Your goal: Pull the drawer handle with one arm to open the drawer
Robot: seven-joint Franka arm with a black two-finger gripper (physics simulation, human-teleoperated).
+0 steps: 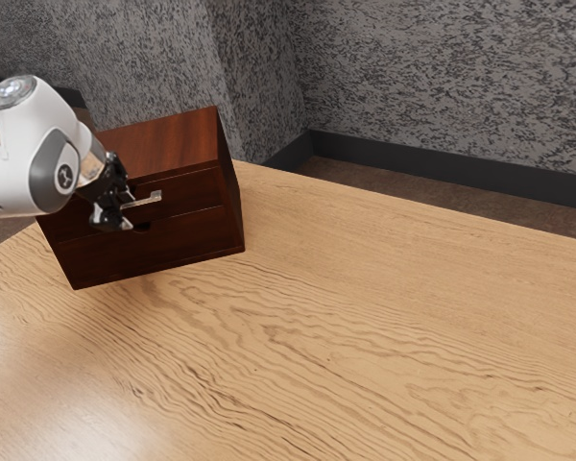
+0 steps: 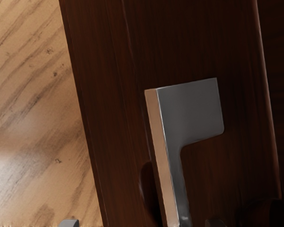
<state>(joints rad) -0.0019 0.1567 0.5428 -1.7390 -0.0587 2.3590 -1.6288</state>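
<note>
A dark wooden drawer box (image 1: 173, 134) stands at the table's back, toward the exterior view's left. Its drawer front (image 1: 192, 192) carries a silver bracket-shaped handle (image 1: 148, 201). My black gripper (image 1: 115, 207) is at the handle's end nearest the arm, close against the drawer front. In the wrist view the handle (image 2: 189, 113) stands out from the dark wood (image 2: 109, 94) and runs down between two grey fingertips (image 2: 68, 222). The fingers stand well apart, one far from the metal, so the gripper is open around the handle. How far out the drawer stands I cannot tell.
The light wooden table (image 1: 365, 317) stretches wide in front of the box and toward the exterior view's right. A speckled grey wall (image 1: 413, 67) with a dark baseboard runs behind. The white arm (image 1: 29, 144) comes in from the exterior view's left.
</note>
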